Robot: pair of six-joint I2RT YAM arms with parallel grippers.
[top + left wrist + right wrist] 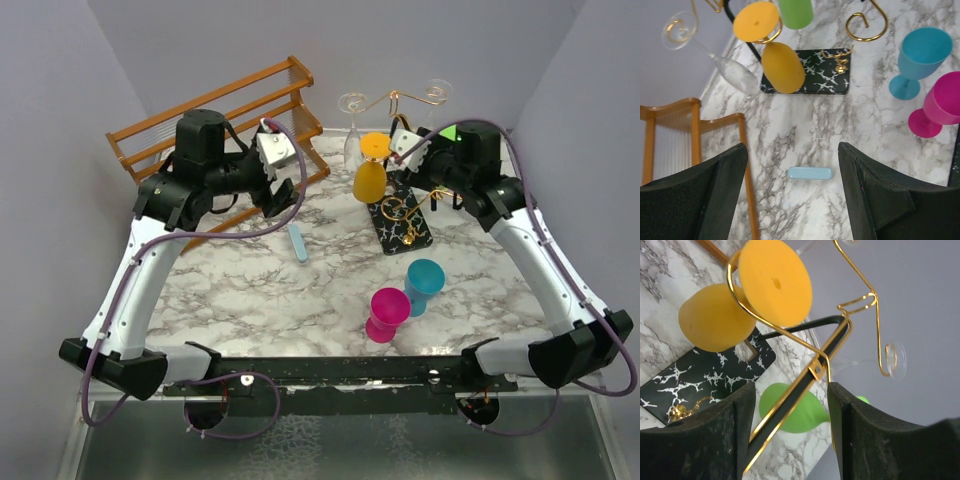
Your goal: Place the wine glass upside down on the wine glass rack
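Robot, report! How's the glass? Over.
Left hand, right hand open, empty. Orange wine glass hangs upside down on wine glass rack. Nothing blocking.

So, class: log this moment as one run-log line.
orange wine glass: upside down on wine glass rack | right gripper: jaws open, empty, at rack | left gripper: jaws open, empty | pink glass, blue glass: standing on table

An orange wine glass hangs upside down on the gold wire rack at twelve o'clock. A pink glass and a teal glass stand at five o'clock, and a wooden shelf at ten.
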